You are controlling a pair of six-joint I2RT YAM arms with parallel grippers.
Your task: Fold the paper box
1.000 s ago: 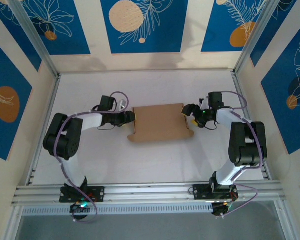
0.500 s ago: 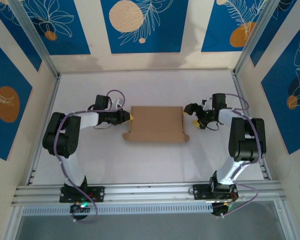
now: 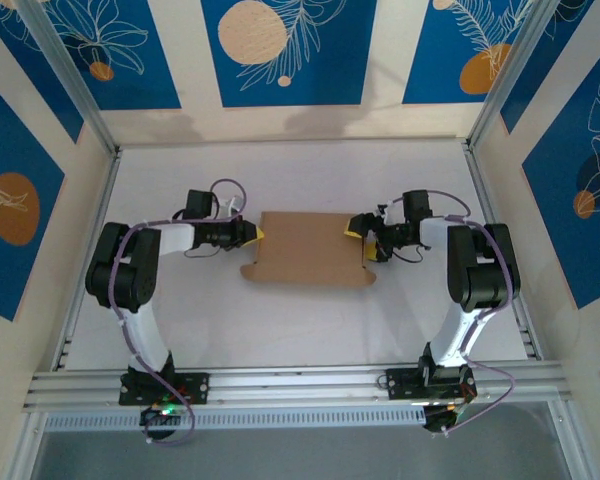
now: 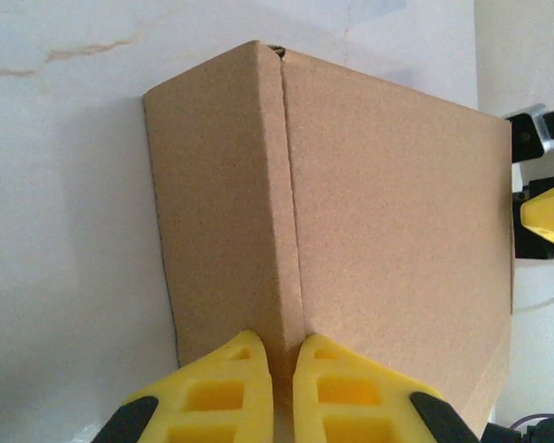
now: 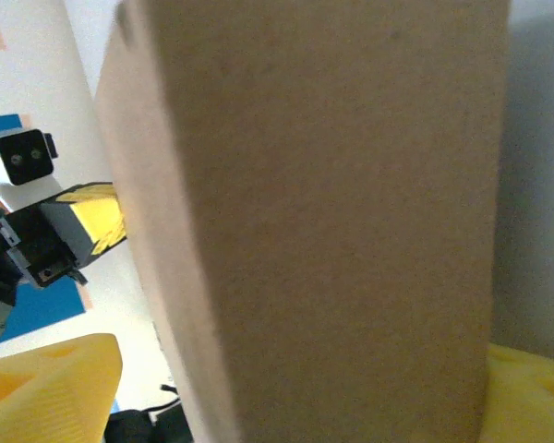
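two grippers are seen at opposite ends of the paper box [image 3: 308,248], which lies near the middle of the white table [image 3: 280,320] with its long sides running left to right. the left gripper [image 3: 254,233] is set against the box's left end. in the left wrist view its yellow fingers [image 4: 226,383] are pressed nearly together, pinched on a raised fold of the cardboard, and a panel slopes away on each side of the crease. the right gripper [image 3: 358,238] is placed at the box's right end. in the right wrist view its fingers [image 5: 51,388] are spread wide with the cardboard's edge between them, and a gap is left beside the finger at lower left. rounded flaps are seen at the box's near corners.
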